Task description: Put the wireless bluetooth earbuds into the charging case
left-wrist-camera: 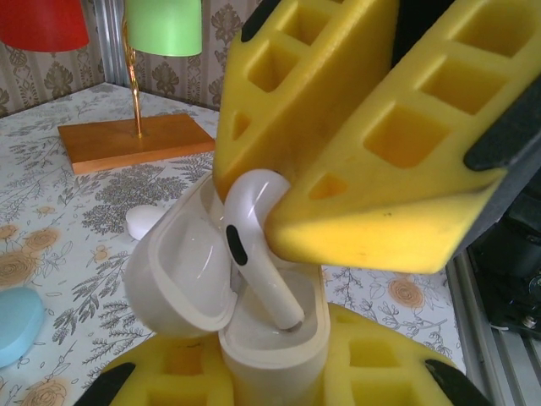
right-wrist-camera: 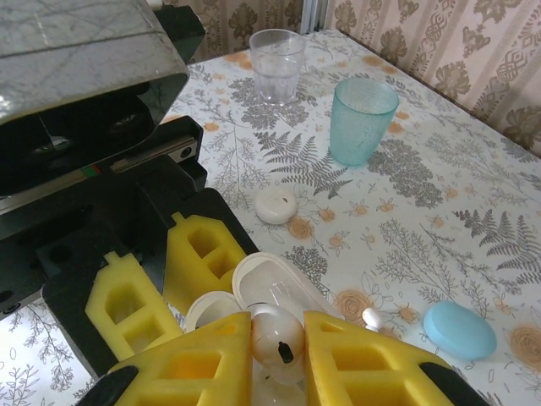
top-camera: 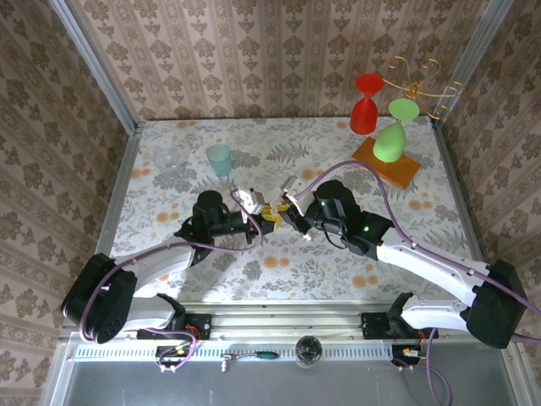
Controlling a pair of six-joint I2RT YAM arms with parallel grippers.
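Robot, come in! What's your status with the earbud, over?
Left gripper shut on open charging case. Right gripper shut on earbud, stem tip inside case. Second earbud loose on table, off to the side.

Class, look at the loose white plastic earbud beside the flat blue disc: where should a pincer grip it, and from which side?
Probably across the bulbous head of the loose white plastic earbud, coming down from above: it lies flat on the floral table, and the flat blue disc sits apart, leaving finger room.
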